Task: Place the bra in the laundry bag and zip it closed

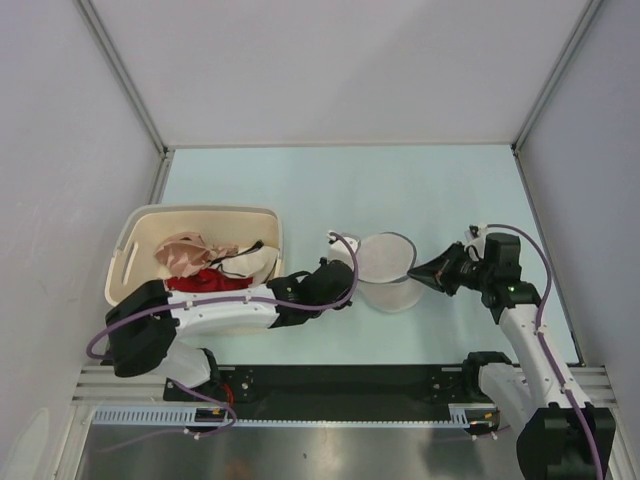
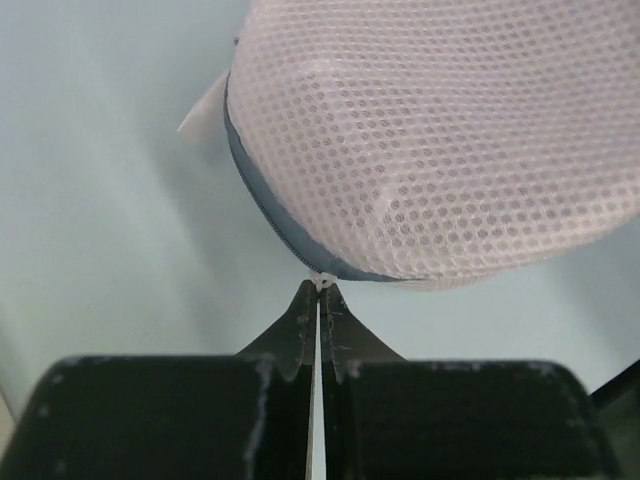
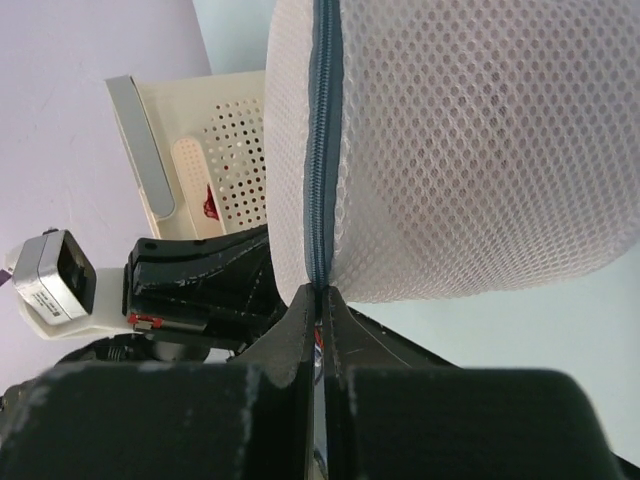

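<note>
Item: laundry bag (image 1: 388,272), mid-table, zip looks shut. My L gripper (image 2: 318,292) pinches its zip pull; R gripper (image 3: 322,298) clamps its rim. Bra (image 1: 183,253) lies in basket (image 1: 200,209), unbagged. Opening, loading, zipping left.

Pale blue desk (image 1: 400,190); cream basket (image 1: 200,209) sits on it at left; white mesh bag (image 1: 390,285) near centre, just right of basket.
</note>
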`<state>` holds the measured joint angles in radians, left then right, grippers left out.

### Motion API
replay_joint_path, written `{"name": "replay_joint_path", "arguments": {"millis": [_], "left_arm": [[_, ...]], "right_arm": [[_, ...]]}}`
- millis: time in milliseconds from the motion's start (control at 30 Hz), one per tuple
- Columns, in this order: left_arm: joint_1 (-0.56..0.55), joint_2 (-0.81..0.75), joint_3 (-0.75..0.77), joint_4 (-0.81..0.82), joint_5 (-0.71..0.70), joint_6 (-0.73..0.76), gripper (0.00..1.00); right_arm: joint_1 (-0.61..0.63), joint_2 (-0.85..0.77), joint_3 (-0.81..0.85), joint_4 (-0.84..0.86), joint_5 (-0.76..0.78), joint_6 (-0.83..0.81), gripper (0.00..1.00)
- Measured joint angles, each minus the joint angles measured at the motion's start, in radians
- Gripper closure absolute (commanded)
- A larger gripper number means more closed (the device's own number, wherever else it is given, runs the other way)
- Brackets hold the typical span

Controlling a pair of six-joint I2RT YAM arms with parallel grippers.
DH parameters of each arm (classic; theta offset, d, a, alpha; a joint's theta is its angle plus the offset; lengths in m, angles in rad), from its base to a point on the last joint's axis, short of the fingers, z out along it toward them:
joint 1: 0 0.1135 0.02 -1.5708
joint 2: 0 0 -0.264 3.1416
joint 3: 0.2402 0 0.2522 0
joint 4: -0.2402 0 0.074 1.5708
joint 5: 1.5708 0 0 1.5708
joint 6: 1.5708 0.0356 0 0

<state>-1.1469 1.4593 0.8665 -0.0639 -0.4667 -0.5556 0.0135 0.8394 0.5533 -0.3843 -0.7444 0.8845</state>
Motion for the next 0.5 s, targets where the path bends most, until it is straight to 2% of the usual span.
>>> {"name": "replay_joint_path", "arguments": {"millis": [67,267,333,433,467,500], "left_arm": [[0.007,-0.015,-0.023,0.026,0.037,0.052,1.00],[0.006,-0.062,-0.082,0.127,0.280,0.191,1.00],[-0.004,-0.055,-0.080,0.165,0.367,0.200,1.00],[-0.032,-0.012,-0.055,0.238,0.466,0.196,1.00],[-0.042,0.014,-0.039,0.269,0.501,0.190,1.00],[-0.047,0.042,-0.021,0.294,0.525,0.182,1.00]], "right_arm": [[-0.016,0.009,0.001,-0.006,-0.013,-0.026,1.00],[-0.034,0.135,0.079,-0.035,-0.026,-0.131,0.99],[-0.022,0.194,0.158,-0.066,0.004,-0.185,0.89],[0.035,0.298,0.305,-0.103,0.080,-0.259,0.64],[0.055,0.332,0.345,-0.102,0.099,-0.278,0.51],[0.072,0.359,0.374,-0.096,0.114,-0.293,0.45]]}}
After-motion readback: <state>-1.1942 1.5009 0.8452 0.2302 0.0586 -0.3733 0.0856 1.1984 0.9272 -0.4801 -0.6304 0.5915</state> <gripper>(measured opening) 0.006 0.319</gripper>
